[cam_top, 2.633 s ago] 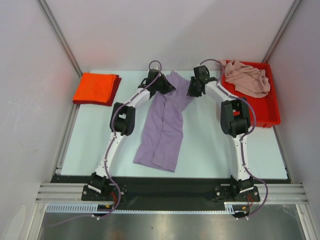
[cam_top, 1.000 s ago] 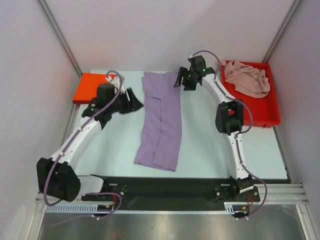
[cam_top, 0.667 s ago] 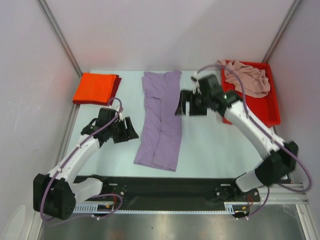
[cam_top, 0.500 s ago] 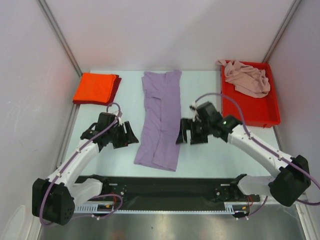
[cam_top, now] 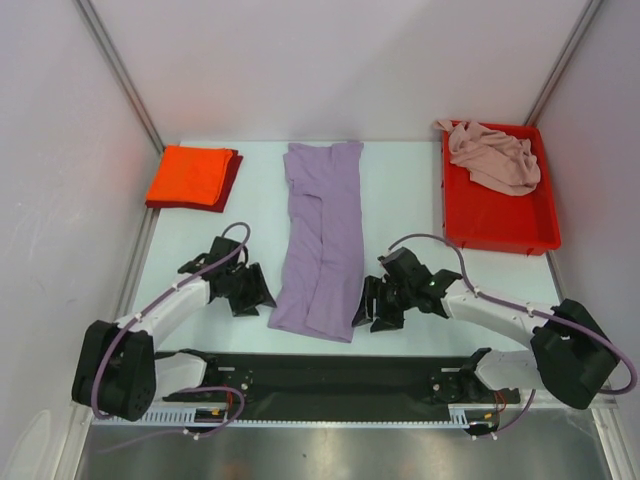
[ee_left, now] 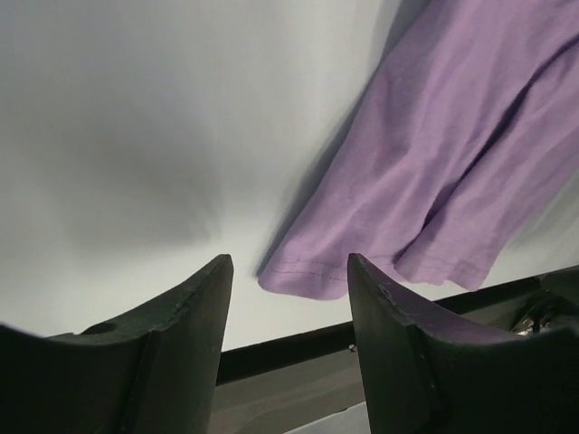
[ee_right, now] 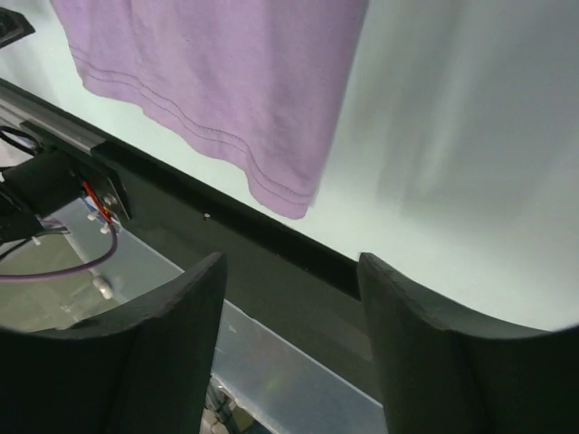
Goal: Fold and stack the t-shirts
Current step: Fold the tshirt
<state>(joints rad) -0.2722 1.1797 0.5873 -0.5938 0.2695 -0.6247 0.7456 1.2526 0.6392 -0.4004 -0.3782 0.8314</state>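
Flanking purple shirt (cam_top: 322,240): left end effector (cam_top: 256,290), right end effector (cam_top: 366,310), both released, empty.
Purple shirt: flat, middle of desk (cam_top: 410,200), hem at near edge.
Far-left corner: orange shirt (cam_top: 190,174), folded.

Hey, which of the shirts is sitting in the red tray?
The pale pink shirt, bunched up in the red tray. The lavender shirt lies flat mid-table; the orange shirt sits folded at far left.

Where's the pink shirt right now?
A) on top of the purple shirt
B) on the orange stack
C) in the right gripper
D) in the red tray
D: the pink shirt lies crumpled at the far end of the red tray, apart from the purple shirt and from both arms.
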